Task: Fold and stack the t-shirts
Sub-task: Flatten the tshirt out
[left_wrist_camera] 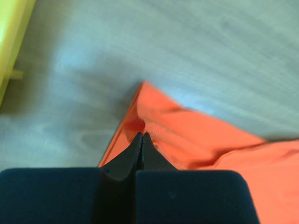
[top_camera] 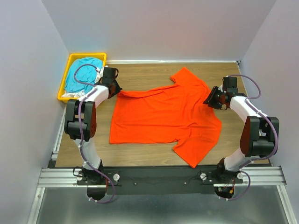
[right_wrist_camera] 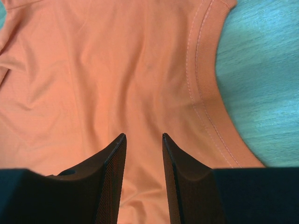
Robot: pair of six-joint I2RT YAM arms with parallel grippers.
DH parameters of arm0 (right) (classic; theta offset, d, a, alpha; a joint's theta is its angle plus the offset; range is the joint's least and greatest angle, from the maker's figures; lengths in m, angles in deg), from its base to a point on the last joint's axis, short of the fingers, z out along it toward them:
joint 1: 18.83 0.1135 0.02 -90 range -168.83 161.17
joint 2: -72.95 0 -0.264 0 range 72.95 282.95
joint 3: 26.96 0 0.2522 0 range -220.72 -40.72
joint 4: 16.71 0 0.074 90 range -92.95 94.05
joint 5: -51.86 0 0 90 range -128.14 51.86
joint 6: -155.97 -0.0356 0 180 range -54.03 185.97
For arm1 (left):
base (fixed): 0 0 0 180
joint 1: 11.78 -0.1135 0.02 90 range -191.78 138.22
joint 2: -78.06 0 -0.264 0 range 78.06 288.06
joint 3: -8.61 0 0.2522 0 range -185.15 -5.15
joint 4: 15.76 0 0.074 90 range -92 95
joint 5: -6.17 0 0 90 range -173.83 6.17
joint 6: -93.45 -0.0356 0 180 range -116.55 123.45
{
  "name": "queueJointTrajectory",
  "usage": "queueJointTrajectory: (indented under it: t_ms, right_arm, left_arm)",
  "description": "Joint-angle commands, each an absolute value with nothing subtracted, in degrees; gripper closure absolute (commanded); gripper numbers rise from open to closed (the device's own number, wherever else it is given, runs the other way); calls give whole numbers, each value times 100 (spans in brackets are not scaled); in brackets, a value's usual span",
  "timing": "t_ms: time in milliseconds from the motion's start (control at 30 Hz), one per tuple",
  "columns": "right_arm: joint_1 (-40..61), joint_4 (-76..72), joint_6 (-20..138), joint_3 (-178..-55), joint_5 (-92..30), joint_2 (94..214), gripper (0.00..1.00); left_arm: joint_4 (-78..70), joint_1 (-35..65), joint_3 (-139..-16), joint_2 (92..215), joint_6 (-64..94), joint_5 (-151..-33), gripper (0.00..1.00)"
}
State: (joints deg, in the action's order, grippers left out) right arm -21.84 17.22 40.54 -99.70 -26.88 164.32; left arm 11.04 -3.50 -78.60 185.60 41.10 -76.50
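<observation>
An orange-red t-shirt [top_camera: 163,116] lies spread out on the wooden table. My left gripper [top_camera: 117,89] is at its far left corner. In the left wrist view the jaws [left_wrist_camera: 142,135] are shut, pinching a raised fold of the orange cloth [left_wrist_camera: 196,140] just behind the corner. My right gripper [top_camera: 209,100] hovers over the shirt's right side. In the right wrist view it [right_wrist_camera: 144,135] stands open above the flat cloth [right_wrist_camera: 117,70] next to the collar band [right_wrist_camera: 205,93], with nothing between its fingers. A teal-blue t-shirt [top_camera: 83,74] lies crumpled in the bin with some white fabric [top_camera: 70,94].
The yellow plastic bin [top_camera: 86,56] sits at the table's far left corner, close to the left of my left gripper. Grey walls close in the table on the left, back and right. Bare wood [top_camera: 140,70] shows behind the shirt.
</observation>
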Motion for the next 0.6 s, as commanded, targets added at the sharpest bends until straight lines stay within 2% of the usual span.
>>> queueJointTrajectory:
  t_ms: [0,267,567]
  right_arm:
    - [-2199,1639,4163,-10101,-2672,16532,56]
    - [-2191,1639,4216,-10189,-2742,16602,56]
    - [-2199,1648,4207,-10514,-2997,16901,56]
  left_arm:
    - [1153,-334,-8545,18940,3844,-7495,100]
    - [1417,-334,-9961,19959,3703,-7575,100]
    - [1382,-527,-10665,20488,3878,-7742,100]
